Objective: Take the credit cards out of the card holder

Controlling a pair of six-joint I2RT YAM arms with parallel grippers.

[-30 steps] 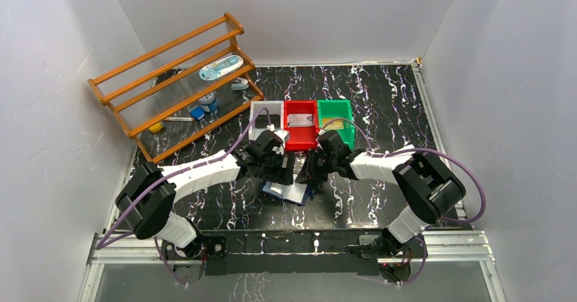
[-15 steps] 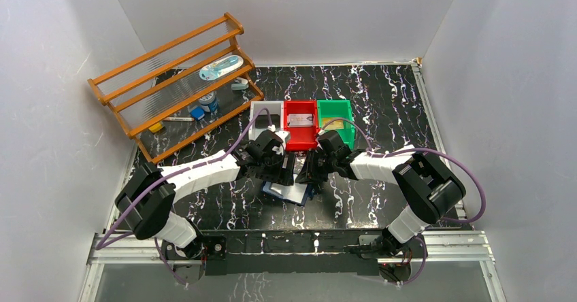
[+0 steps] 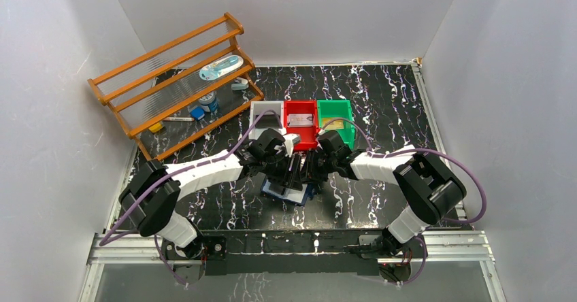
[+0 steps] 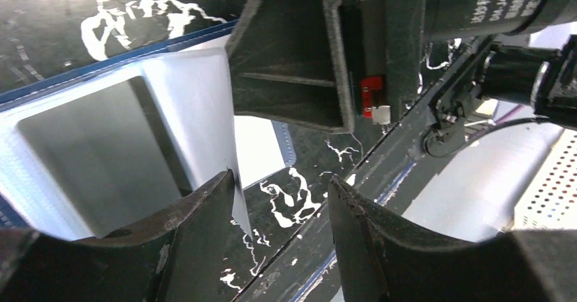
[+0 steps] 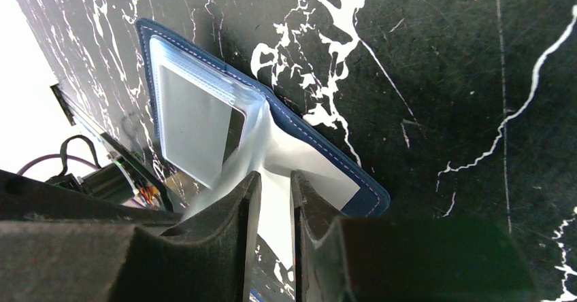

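Toward the middle of the near edge of the black, white-veined table (image 3: 381,111), in front of the red plastic bin (image 3: 301,103), the dark navy bifold card holder (image 3: 282,193) with a light blue lining lies opened out, lining up.

Your right gripper (image 5: 272,190) has its two fingers nearly together, pinched on the light blue inner leaf (image 5: 286,156) of the card holder and standing that leaf up off the fold. I judge the hold does two jobs. It anchors a light wallet that would otherwise slide, and it peels the leaf away so the pocket beside it is exposed. In that clear pocket a thin silvery-grey plastic card (image 5: 194,122) lies flat and fully seated.

Your left gripper (image 4: 280,186) is roughly half open and has hold of nothing; the raised leaf's edge and table show in its gap. One fingertip (image 4: 204,207) is just beside the raised leaf's edge, so you are lined up with the leaf and not the card.

A silvery card (image 3: 300,120) already lies in the red plastic bin, so part of the task looks done.

To take the pocketed card you likely need to shift the left fingers over its exposed edge. Expect it to be thin and slick, and keep the right pinch firm or the holder may drag along with it.
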